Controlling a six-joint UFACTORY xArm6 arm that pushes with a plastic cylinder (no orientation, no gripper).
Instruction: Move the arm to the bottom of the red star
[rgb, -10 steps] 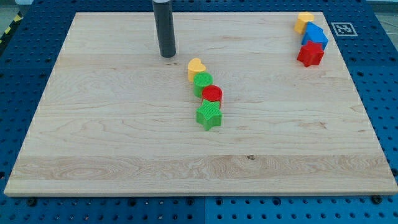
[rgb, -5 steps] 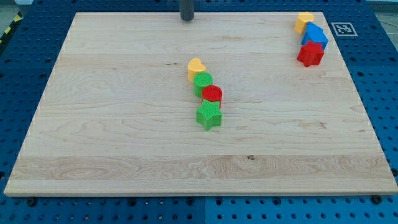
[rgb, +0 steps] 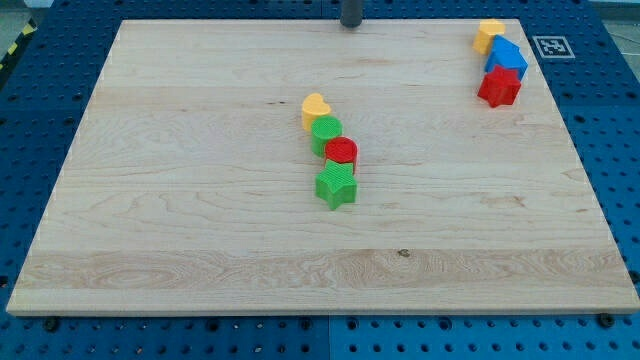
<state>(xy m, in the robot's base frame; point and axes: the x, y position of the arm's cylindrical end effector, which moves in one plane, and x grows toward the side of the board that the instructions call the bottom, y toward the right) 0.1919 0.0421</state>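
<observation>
The red star (rgb: 499, 87) sits at the view's top right of the wooden board (rgb: 200, 200), touching a blue block (rgb: 507, 56) above it, with a yellow block (rgb: 489, 34) above that. My tip (rgb: 351, 25) is at the view's top edge near the middle, far to the left of the red star and above the central blocks. Only the rod's short lower end shows.
A column of blocks stands at the board's middle: a yellow heart (rgb: 315, 108), a green round block (rgb: 325, 133), a red round block (rgb: 341, 153) and a green star (rgb: 336, 185). A blue pegboard (rgb: 600, 120) surrounds the board.
My tip has moved from the board's upper left-middle up to the view's top edge, then to the right along it. No block has moved.
</observation>
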